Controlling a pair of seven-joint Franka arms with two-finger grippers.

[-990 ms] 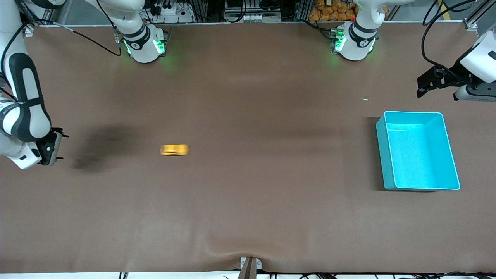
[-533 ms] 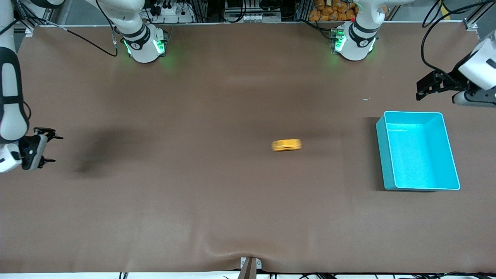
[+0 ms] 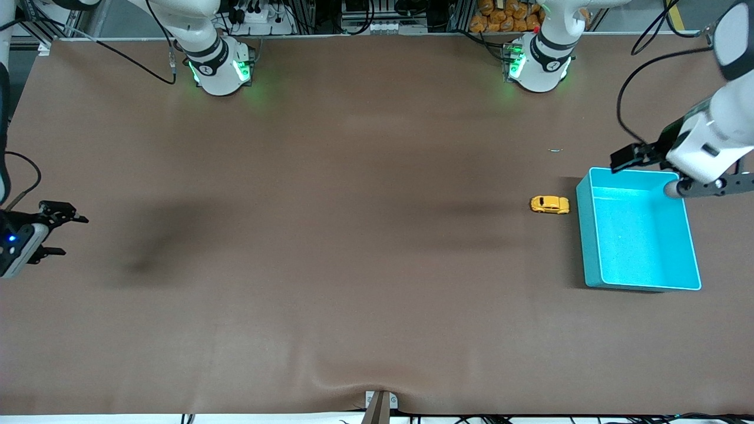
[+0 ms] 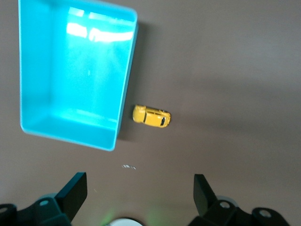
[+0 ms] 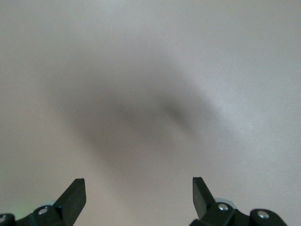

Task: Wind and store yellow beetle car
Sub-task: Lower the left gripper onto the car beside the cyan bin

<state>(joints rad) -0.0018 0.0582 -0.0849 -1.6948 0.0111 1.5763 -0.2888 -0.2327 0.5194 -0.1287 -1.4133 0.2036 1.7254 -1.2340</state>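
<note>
The yellow beetle car [image 3: 549, 204] stands on its wheels on the brown table, right beside the outer wall of the teal bin [image 3: 583, 235], on the side toward the right arm's end. In the left wrist view the car [image 4: 151, 117] sits by the bin's wall [image 4: 127, 84]. My left gripper [image 3: 627, 158] is open and empty, in the air over the table by a corner of the bin. My right gripper [image 3: 69, 234] is open and empty over the right arm's end of the table, and its wrist view [image 5: 138, 188] shows only bare table.
The bin holds nothing. A small white scrap [image 3: 555, 150] lies on the table near the bin, farther from the front camera than the car. The two arm bases [image 3: 218, 65] [image 3: 539, 62] stand along the table's edge farthest from the front camera.
The car has rolled across the table from the right arm's end and stopped beside the bin. My left gripper has come down toward the bin's corner. My right gripper has drawn back toward the table's end.
</note>
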